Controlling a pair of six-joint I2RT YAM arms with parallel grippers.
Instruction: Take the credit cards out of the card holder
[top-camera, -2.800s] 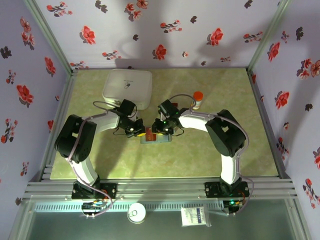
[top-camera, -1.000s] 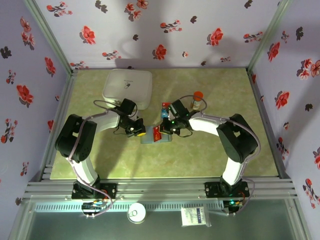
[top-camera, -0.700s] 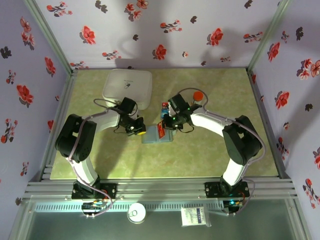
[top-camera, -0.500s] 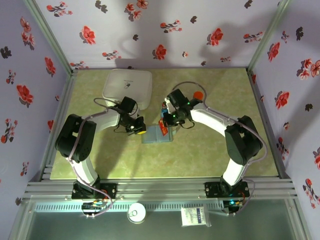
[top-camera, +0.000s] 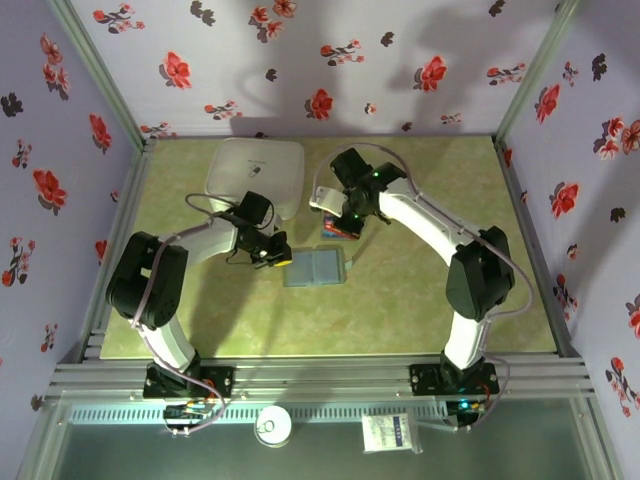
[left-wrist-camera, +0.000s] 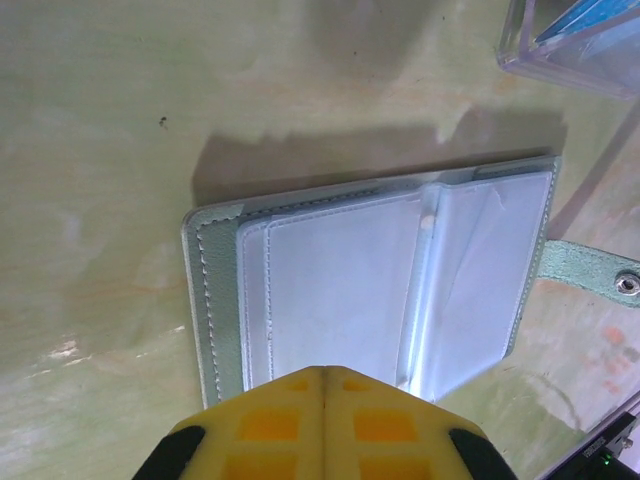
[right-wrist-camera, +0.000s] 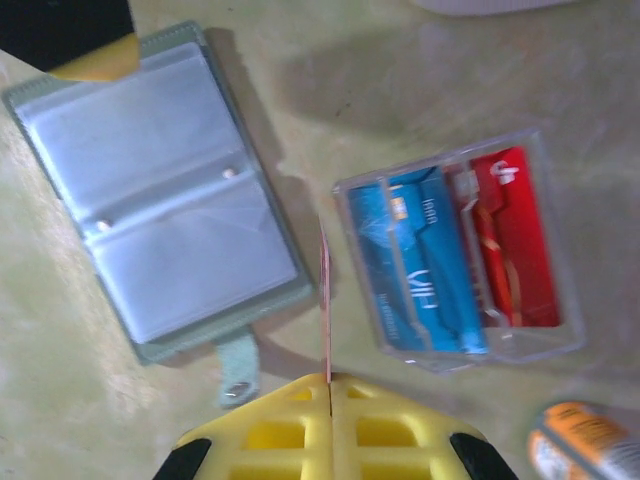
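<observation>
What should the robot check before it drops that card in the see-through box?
1. Right gripper pinching the held card: ok.
2. Held card over the clear tray: not ok, it lines up just outside the tray's wall.
3. Room left beside the blue cards and red cards: cannot tell.
4. Card holder pockets empty: ok, they look empty.
5. Left gripper shut at the holder's edge: ok.

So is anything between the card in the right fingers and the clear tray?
Nothing visible does. The card, pinched edge-on in the right fingers, sits just beside the tray, with no object between. Blue cards and red cards lie inside it.
</observation>
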